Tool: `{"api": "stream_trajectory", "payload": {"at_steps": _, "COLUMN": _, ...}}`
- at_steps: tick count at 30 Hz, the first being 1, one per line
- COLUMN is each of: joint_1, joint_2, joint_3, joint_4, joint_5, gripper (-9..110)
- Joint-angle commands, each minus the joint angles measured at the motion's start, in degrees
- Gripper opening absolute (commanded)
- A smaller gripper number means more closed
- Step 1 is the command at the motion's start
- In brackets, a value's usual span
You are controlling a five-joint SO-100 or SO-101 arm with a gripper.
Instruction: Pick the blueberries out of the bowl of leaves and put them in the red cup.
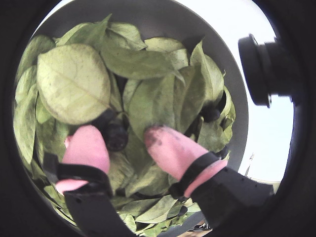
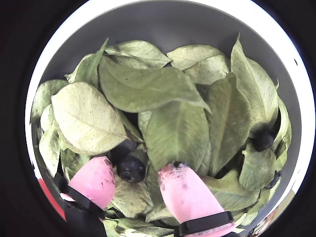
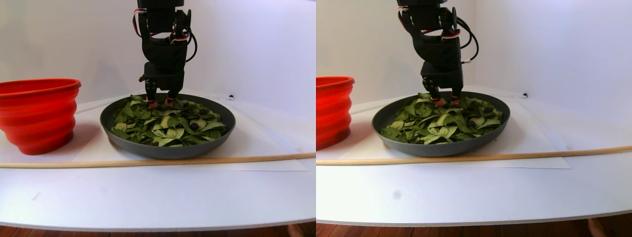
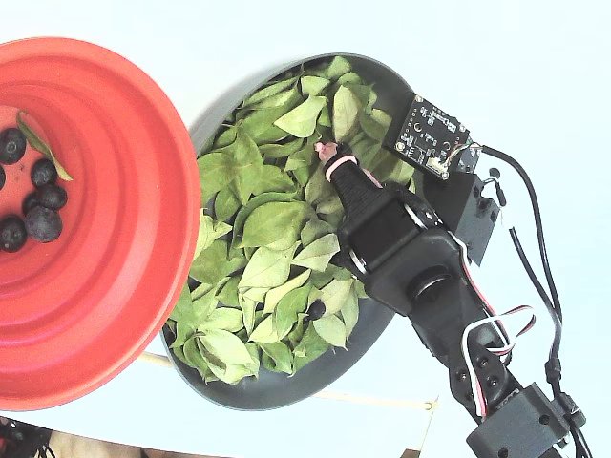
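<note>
Tool (image 2: pixel 137 174) spread wide around one blueberry (image 2: pixel 131 169) amid leaves (image 2: pixel 148 89); five blueberries (image 4: pixel 29 200) in one red cup (image 4: pixel 115 277).

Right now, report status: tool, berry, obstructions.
Tool open, down in the bowl. Blueberry between the pink fingertips, not gripped. Leaves crowd it. Red cup holds several berries.

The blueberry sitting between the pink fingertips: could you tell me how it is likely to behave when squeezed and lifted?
The blueberry is small and round, so it will probably roll or squirt sideways if the open tool closes off-centre. It looks soft-skinned, and the dark smears on the fingertips suggest that hard squeezing bruises berries. The loose leaves around it look light and may lift with it.
</note>
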Motion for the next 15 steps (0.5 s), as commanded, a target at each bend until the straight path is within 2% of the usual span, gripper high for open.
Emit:
{"api": "stream_trajectory", "payload": {"at_steps": 1, "joint_1": 0.0, "joint_2": 0.1, "joint_3": -1.6, "joint_4": -0.9, "joint_5": 1.1, "gripper": 17}}
{"api": "stream_trajectory", "payload": {"at_steps": 15, "joint_1": -0.2, "joint_2": -2.1, "joint_3": -1.1, "joint_4": -0.8, "joint_5": 1.8, "gripper": 14}}
